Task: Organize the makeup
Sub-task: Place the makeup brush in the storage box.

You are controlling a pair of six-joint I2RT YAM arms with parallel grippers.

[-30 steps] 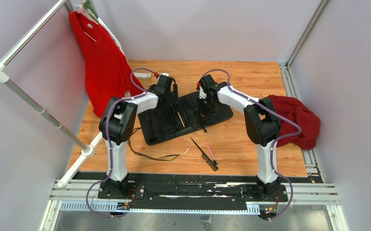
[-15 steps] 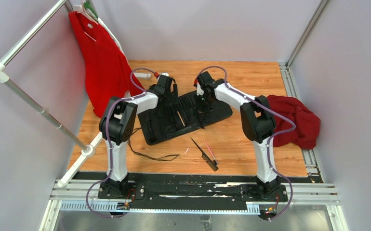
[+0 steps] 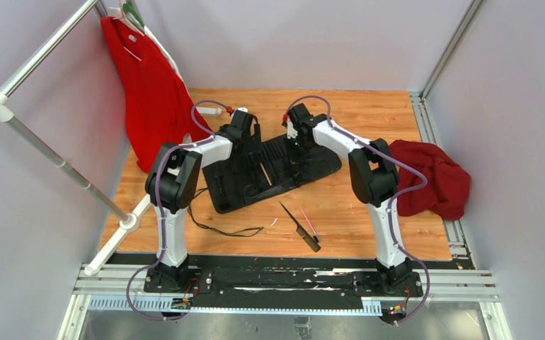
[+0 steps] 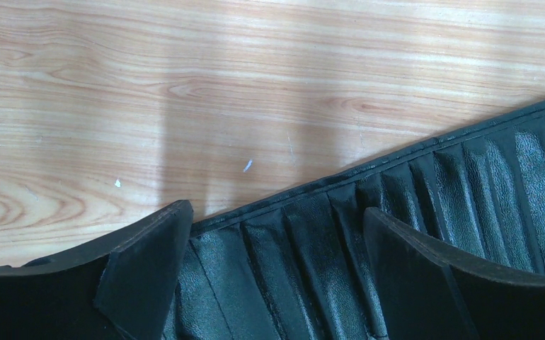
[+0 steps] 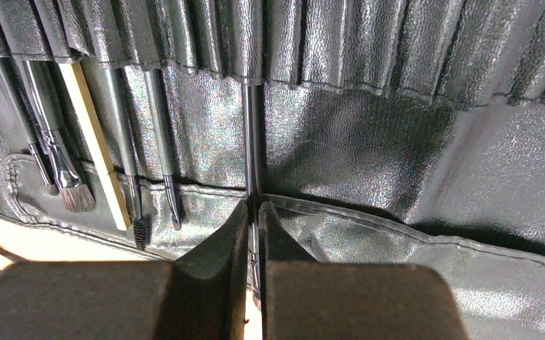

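Note:
The black roll-up case (image 3: 270, 173) lies open in the middle of the table. My right gripper (image 5: 253, 209) is shut on a thin black makeup brush (image 5: 251, 134); the brush's far end sits in one of the case's slots. Several other brushes (image 5: 61, 166) stand in the slots to its left, one with a cream handle (image 5: 96, 152). Seen from above, the right gripper (image 3: 296, 145) hangs over the case's far right part. My left gripper (image 4: 277, 234) stands open over the case's (image 4: 468, 177) far edge, with nothing between its fingers (image 4: 149, 269). A black comb (image 3: 299, 227) and a pink tool (image 3: 309, 224) lie loose on the wood nearer the bases.
A thin black looped cord (image 3: 220, 230) trails on the table left of the comb. At the right edge a red cloth (image 3: 432, 177) is heaped. A red shirt (image 3: 153, 99) hangs from the white rack (image 3: 43, 134) at the left, its foot (image 3: 124, 223) on the table.
My right gripper has moved away from the bases and a little left, sliding the held brush deeper into its slot. The left arm has stayed where it was.

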